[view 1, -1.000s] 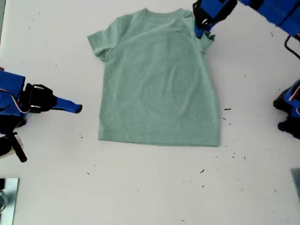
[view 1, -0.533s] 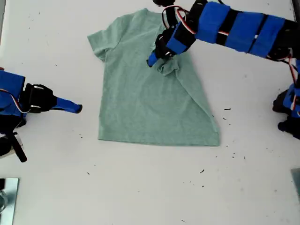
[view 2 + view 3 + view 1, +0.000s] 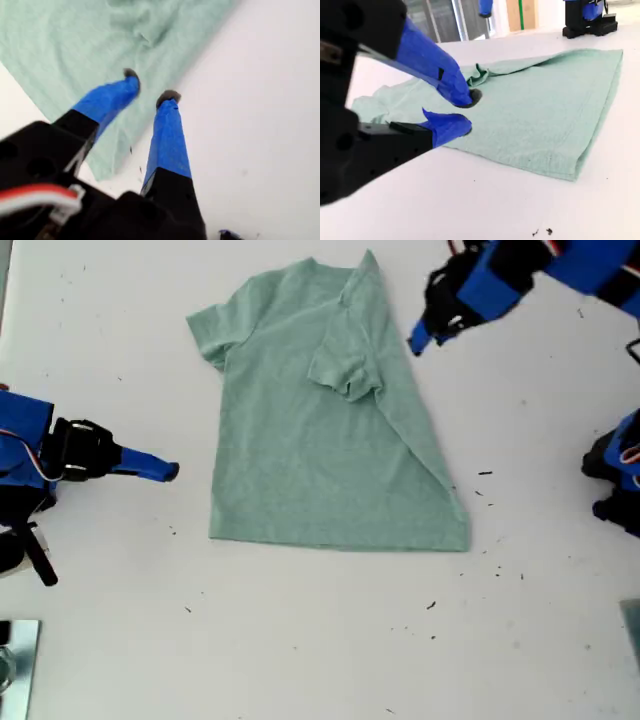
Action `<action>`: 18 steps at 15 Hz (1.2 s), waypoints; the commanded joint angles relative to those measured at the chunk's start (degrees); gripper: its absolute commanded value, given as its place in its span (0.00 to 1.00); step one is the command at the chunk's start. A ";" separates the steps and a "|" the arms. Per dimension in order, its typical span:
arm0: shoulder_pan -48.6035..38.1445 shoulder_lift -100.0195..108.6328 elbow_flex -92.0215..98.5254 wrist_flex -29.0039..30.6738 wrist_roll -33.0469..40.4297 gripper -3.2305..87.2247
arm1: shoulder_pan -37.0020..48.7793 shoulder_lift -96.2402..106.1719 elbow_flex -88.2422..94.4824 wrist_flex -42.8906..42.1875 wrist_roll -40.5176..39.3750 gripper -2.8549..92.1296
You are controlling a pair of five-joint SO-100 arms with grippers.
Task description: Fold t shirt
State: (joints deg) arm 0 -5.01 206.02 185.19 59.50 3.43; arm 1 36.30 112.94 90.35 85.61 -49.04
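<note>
Exterior view, from its left: our second gripper (image 3: 165, 471) waits slightly parted, empty, beside the t shirt (image 3: 320, 460) lying mid-table, one sleeve folded in; our first gripper (image 3: 420, 340) hovers open, empty. We should pinch the unfolded sleeve's edge.

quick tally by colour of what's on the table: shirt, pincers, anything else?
Mint green: 1, the t shirt, one sleeve folded onto its body.
Blue: 2, my first pincer near the shirt's collar end, and my second pincer at the exterior view's left; both hold nothing.
White: 1, the table.
Total: 4.
</note>
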 commanded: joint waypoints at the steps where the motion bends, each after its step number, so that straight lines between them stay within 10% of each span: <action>1: -0.26 0.35 0.26 0.09 -0.70 0.07 | 0.44 30.15 37.00 -8.00 6.77 0.09; 7: -4.22 -2.11 -5.71 -3.43 -0.35 0.03 | -8.53 66.01 79.54 -15.82 18.02 0.06; 10: -11.07 -34.89 -27.60 0.00 3.78 0.03 | -8.53 67.06 81.39 -15.03 18.63 0.06; 18: -46.23 -91.93 -92.72 26.19 39.81 0.03 | -8.61 80.24 84.73 -9.76 18.46 0.06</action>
State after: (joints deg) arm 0 -47.55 120.41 103.54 83.85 39.64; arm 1 28.21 192.30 172.97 75.59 -30.76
